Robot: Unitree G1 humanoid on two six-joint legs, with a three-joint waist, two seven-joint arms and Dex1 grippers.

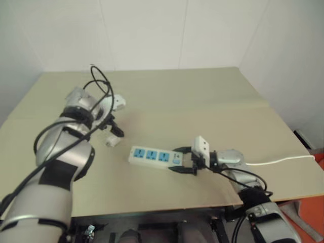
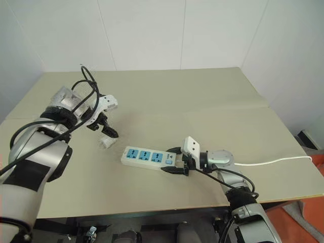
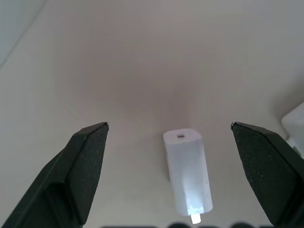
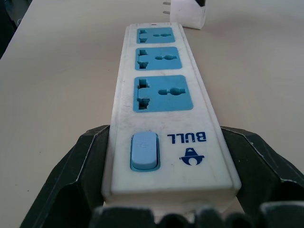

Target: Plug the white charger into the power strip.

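A: Charger orientation noted?
B: White charger (image 3: 187, 172) is laid flat mid-worktop (image 1: 202, 96), prongs toward the near edge, between wide left fingers (image 3: 85, 166).
A: Strip?
B: Power strip (image 2: 148, 157) is laid along the near edge, switch end clamped by right fingers (image 4: 80, 180).

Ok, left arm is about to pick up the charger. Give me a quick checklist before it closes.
1. Left pincer open: ok.
2. White charger between its fingers: ok, lying on the table, not yet touched.
3. Prongs free: ok, they show past the strip's far end in the right wrist view.
4. Power strip steadied: ok, right pincer straddles its switch end.
5. Outlets free: ok, all three.
6. Pincer low enough: cannot tell.
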